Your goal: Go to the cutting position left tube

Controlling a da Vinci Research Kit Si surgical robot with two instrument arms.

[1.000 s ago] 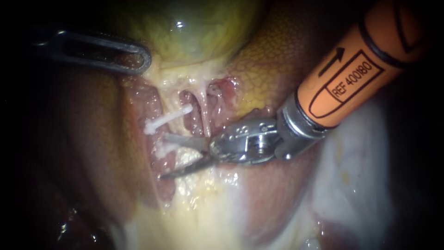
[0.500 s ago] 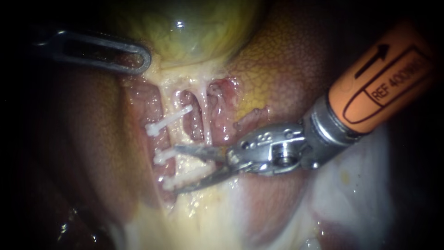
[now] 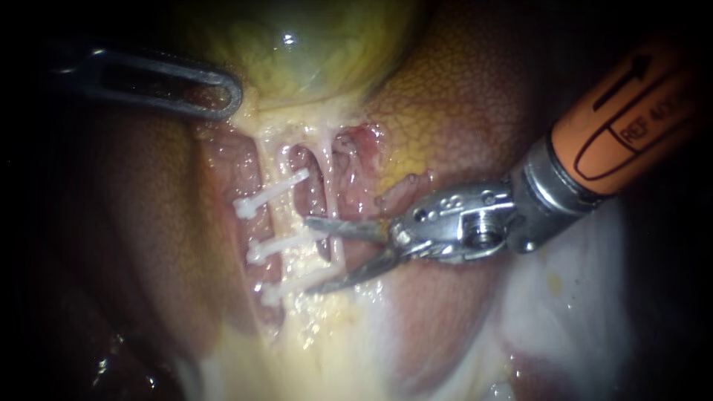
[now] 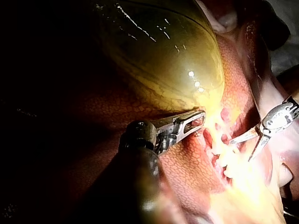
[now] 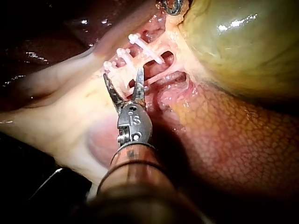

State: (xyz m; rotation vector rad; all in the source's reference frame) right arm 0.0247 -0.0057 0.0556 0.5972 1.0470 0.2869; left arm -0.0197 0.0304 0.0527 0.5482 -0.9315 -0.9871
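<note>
Just right of the clipped left tube (image 3: 282, 217), the right instrument (image 3: 309, 255) has its hand wide open, jaws gripping nothing, tips beside the two lower clips (image 3: 278, 246); the left instrument (image 3: 234, 100) rests by the gallbladder (image 3: 312, 52)

Mottled reddish-brown liver (image 3: 460, 111) fills the scene as the bed that carries everything. The glossy yellow-green gallbladder (image 3: 312, 52) rests on its far middle part. Nearer, in a raw pink hollow of the liver, lies a pale tube (image 3: 281, 221) crossed by three white clips (image 3: 278, 246), stacked far to near.
</note>
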